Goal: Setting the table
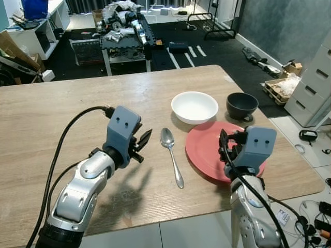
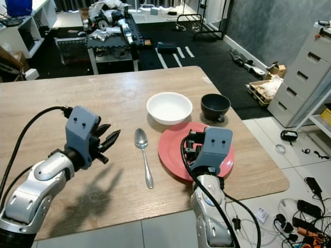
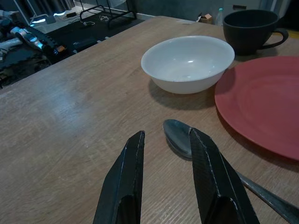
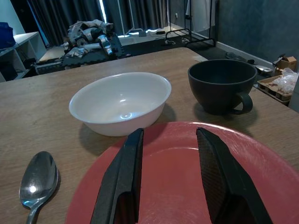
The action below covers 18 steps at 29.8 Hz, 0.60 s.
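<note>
One spoon (image 1: 171, 155), one white bowl (image 1: 194, 107), one black cup (image 1: 241, 105) and one red plate (image 1: 207, 150) sit on the wooden table (image 1: 46, 113), the plate's near edge hidden behind the right gripper (image 4: 170, 179), spread empty above it, while the left gripper (image 3: 168, 179) hovers spread beside the spoon.

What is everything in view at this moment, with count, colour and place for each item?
plate: one, red, on the table's right side, partly under the right gripper
bowl: one, white, just beyond the plate
cup: one, black with a handle, right of the bowl
spoon: one, silver, left of the plate, bowl end pointing away from the robot
table: one, light wood, holding all the tableware
drawer unit: one, grey, on the floor to the right
left gripper: black fingers open, hovering left of the spoon
right gripper: black fingers open, above the plate
</note>
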Tool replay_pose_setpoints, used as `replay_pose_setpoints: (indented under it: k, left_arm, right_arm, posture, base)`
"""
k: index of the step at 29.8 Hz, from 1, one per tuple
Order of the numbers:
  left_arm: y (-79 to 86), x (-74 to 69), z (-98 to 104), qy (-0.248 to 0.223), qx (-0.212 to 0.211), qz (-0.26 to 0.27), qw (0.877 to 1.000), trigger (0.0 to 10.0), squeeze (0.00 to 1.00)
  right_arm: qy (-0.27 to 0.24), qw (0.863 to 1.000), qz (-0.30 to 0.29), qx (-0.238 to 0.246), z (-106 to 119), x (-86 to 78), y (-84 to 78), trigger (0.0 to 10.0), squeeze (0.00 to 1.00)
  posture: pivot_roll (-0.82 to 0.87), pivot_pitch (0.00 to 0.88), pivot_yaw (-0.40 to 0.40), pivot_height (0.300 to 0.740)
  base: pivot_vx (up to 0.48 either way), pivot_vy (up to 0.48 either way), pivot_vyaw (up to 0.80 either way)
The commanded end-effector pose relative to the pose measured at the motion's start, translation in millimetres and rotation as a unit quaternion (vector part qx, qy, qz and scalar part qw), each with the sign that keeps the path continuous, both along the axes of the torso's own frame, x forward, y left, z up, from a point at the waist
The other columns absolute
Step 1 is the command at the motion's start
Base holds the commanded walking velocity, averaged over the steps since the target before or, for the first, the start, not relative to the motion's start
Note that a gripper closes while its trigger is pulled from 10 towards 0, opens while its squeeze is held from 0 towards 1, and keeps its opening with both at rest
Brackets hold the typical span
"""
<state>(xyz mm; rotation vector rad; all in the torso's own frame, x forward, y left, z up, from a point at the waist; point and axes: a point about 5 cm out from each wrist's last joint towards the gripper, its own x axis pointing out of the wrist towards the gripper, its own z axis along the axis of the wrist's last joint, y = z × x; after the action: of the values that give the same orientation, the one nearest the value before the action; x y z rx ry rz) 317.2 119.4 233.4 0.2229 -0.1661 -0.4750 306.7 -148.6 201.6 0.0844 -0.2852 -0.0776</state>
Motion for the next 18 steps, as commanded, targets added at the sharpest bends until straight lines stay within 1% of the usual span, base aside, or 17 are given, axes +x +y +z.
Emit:
replay_pose_setpoints:
  k: [1,18]
  left_arm:
    - [3.6,1.6,-4.3,0.008,-0.001,0.004,1.0,10.0,0.0]
    - [3.7,1.3,-4.6,0.009,-0.002,0.005,1.0,10.0,0.0]
  right_arm:
    - [0.003,1.0,0.001,0.0,-2.4,1.1,0.5,10.0,0.0]
    - [0.005,1.0,0.003,-0.001,-3.0,1.0,1.0,10.0,0.0]
  posture:
    - [0.09,0.099,0.138,0.74]
    - [0.09,0.105,0.136,0.74]
  base:
    - [0.0,0.0,0.0]
    - [0.0,0.0,0.0]
